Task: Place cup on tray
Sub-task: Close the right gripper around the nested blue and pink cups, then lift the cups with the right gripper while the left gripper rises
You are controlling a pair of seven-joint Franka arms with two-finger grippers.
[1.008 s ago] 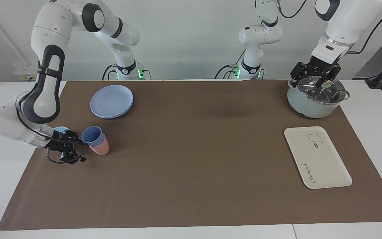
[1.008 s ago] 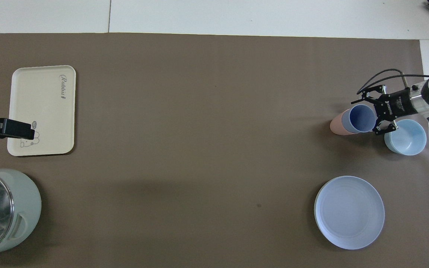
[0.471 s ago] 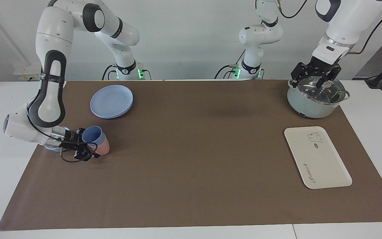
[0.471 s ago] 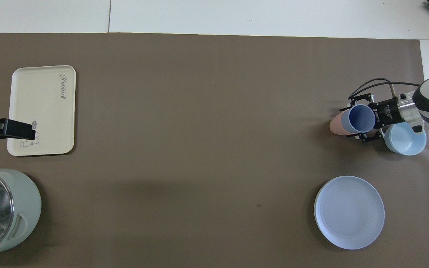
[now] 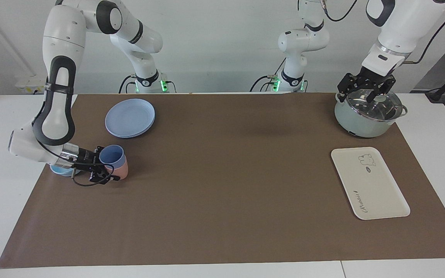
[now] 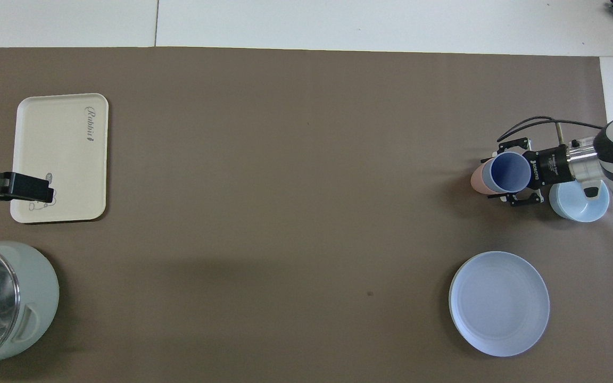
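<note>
Counting the table: two cups, one bowl, one plate, one pot, one tray. The blue cup (image 5: 111, 156) sat nested in a pink cup (image 5: 120, 170) at the right arm's end of the brown mat (image 5: 222, 185), upright, mouth up. The right gripper (image 5: 104, 168) lay low around the blue cup, one finger on each side of it; whether it gripped yet, could not tell. A light-blue bowl (image 6: 578, 203) stood just beside, partly under that arm's wrist. The round blue plate (image 5: 130, 117) lay nearer the robots. The tray (image 5: 369, 182) lay well apart, at the left arm's end, with a bear drawing and cursive script reading "Rabbit". The left gripper (image 5: 366, 88) hung released high up near the tray. Gripper lettering was too small to read.
</note>
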